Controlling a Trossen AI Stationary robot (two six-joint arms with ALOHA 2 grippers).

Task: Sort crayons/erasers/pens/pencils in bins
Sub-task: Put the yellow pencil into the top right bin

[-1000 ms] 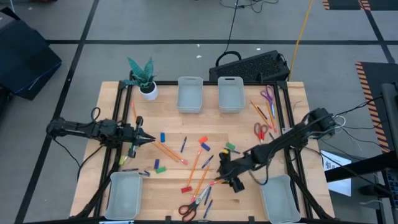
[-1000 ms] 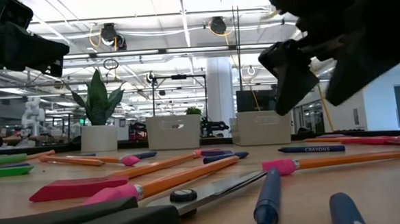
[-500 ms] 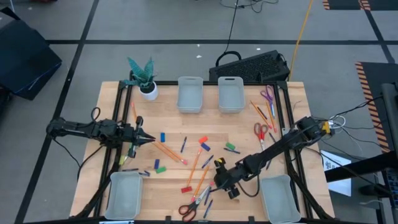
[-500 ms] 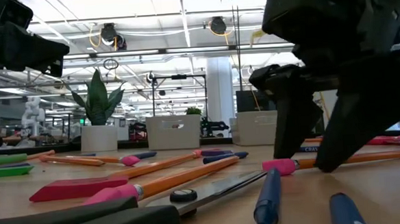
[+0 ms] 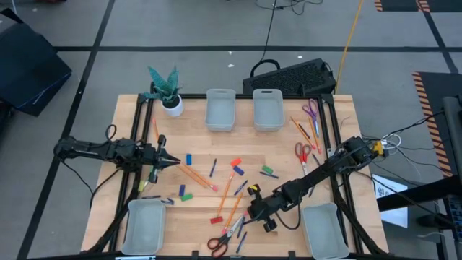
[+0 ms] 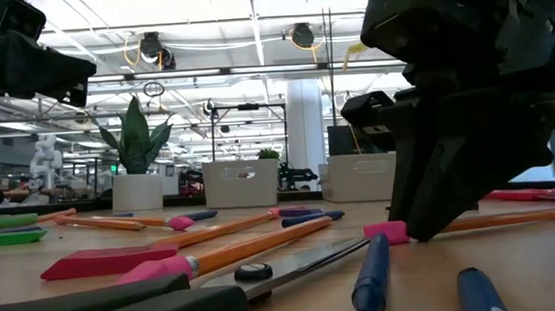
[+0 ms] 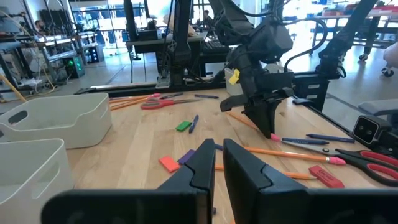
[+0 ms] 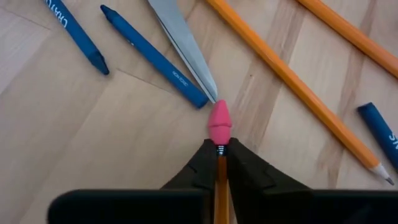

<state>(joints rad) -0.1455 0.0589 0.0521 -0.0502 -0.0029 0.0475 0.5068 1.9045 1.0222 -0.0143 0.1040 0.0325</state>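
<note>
The right gripper [image 8: 217,155] has its fingers closed on a pencil [image 8: 219,124] lying on the table; its long axis runs straight out between them, pink end foremost. The left gripper [image 7: 217,158], nearly shut and empty, waits near the left edge.

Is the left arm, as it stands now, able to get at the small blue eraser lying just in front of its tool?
Probably yes. The left tool hangs near the table's left side with its fingers shut, and the blue eraser lies just beyond its tip with bare wood between them. The right tool is far off, clamped on a pencil.

Overhead, table-level, two wrist-mounted views
</note>
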